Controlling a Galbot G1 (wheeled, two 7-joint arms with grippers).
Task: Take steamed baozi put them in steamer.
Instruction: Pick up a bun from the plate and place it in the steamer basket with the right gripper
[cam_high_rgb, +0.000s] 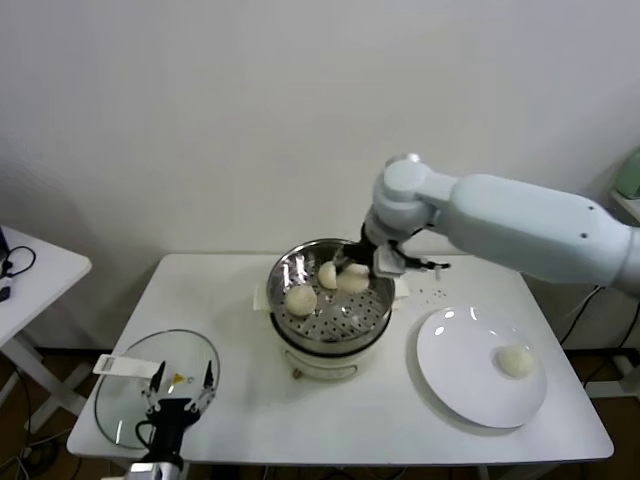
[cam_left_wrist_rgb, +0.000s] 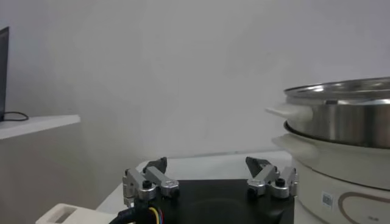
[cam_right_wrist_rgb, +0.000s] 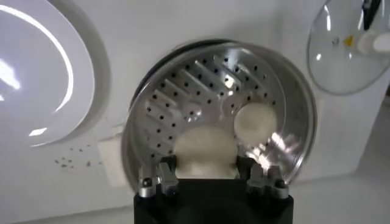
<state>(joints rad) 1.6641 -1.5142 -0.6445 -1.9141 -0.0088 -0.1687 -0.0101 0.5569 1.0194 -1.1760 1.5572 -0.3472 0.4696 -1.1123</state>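
Your right gripper (cam_high_rgb: 352, 268) reaches into the steamer (cam_high_rgb: 372, 322) at its far rim, clenched around one steamed baozi (cam_right_wrist_rgb: 205, 150). Two more buns (cam_high_rgb: 301, 299) rest on the perforated tray. A fourth bun (cam_high_rgb: 515, 360) lies on the white plate (cam_high_rgb: 455, 385). Your left gripper (cam_left_wrist_rgb: 210, 181) hovers released above the glass lid (cam_high_rgb: 125, 405) on the table (cam_high_rgb: 230, 290).

No legible text, number or brand name appears in any view. The white base of the round stainless-steel steamer (cam_left_wrist_rgb: 341, 182) carries a small square printed mark and part of an outlined oval panel; neither can be read. The round glass lid (cam_high_rgb: 160, 388) bears a small yellow mark near its centre, too small to make out
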